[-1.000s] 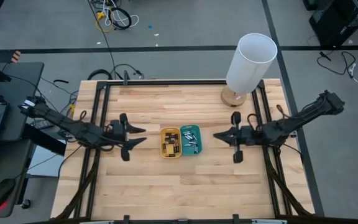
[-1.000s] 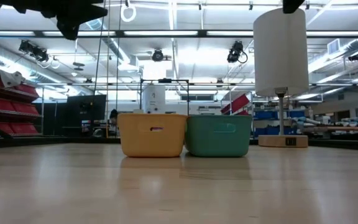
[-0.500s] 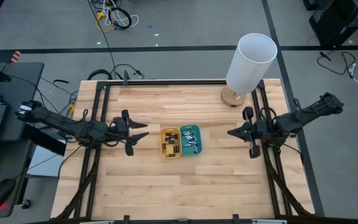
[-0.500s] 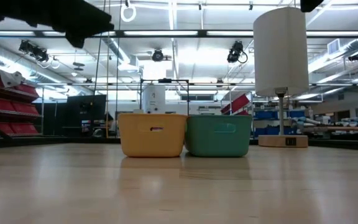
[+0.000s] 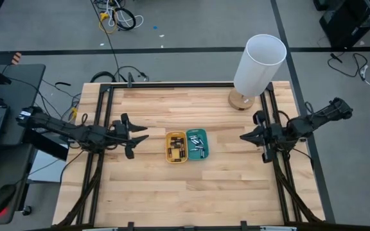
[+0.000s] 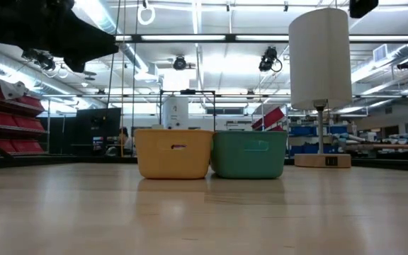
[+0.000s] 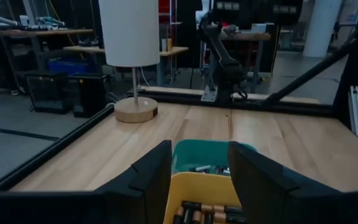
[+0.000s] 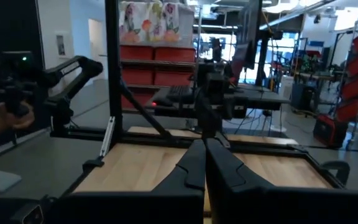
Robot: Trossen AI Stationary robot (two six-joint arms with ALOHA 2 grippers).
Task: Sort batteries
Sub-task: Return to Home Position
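Observation:
A yellow tray (image 5: 176, 147) and a teal tray (image 5: 197, 144) stand side by side at the table's middle. Dark batteries (image 7: 197, 213) lie in the yellow tray, silvery batteries (image 5: 196, 144) in the teal one. My left gripper (image 5: 145, 133) hovers open, pointing level at the trays from their left; in its wrist view (image 7: 199, 149) its fingers frame the trays with nothing between them. My right gripper (image 5: 241, 137) is shut and empty, well right of the teal tray and above the table, pointing level toward it (image 8: 204, 155).
A lamp with a tall white shade (image 5: 259, 63) stands on a round wooden base (image 5: 241, 100) at the far right. Black frame rails (image 5: 101, 128) run along the table's left and right sides. Bare wood (image 5: 185, 192) lies toward the near edge.
My right gripper has drawn back toward the table's right edge, away from the teal tray, staying shut. My left gripper has sunk lower, its fingers as far apart as before. The trays have kept still.

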